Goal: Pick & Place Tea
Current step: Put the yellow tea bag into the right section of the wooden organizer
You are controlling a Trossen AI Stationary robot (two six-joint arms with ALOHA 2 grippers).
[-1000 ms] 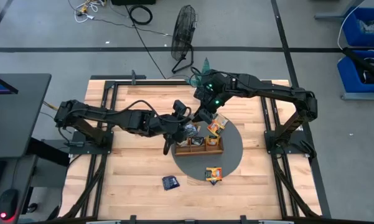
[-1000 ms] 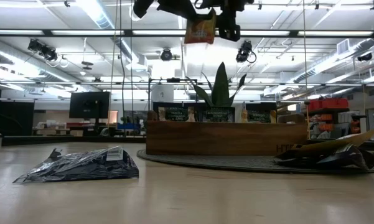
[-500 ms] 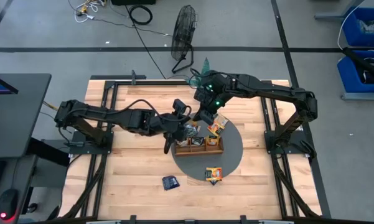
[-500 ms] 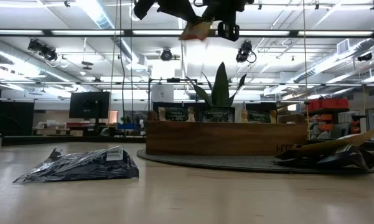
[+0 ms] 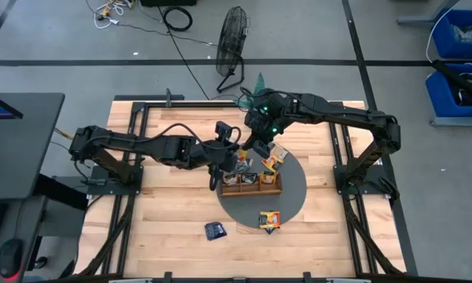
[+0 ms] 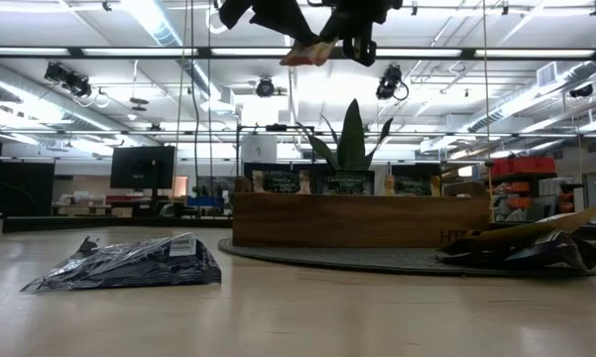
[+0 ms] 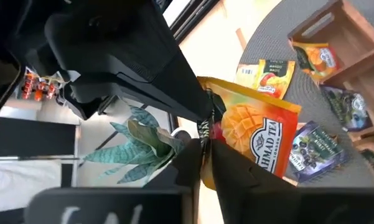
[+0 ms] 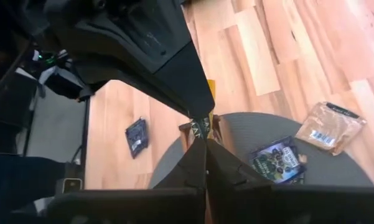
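held sachet: the orange tea sachet [image 7: 255, 138] is hanging in the air above the worktop, pinched between both arms, over the back edge of the wooden tray [image 5: 251, 189].
left gripper [image 7: 205, 144]: jaws are sitting nearly together on one edge of the sachet. I can't tell how firm that grip is.
right gripper [image 8: 205, 142]: jaws are closing fully on the same sachet from the opposite side, fingertip to fingertip with the left.
key relation: both jaws are meeting at one point, so neither arm is nearer. The tray is lying below and slightly toward the worktop's front. My guess is a hand-over mid-way, with the drop turning on which arm lets go.
sachet attitude: in the low view it [image 6: 305, 52] is showing tilted, almost edge-on.
view differences: the left wrist view is showing the printed face. The right wrist view is showing only a thin edge. The high view is only partly hiding it under the arms.
loose tea: a dark blue sachet [image 5: 215, 230] and an orange one [image 5: 269, 220] are lying on the worktop, well apart from the jaws.
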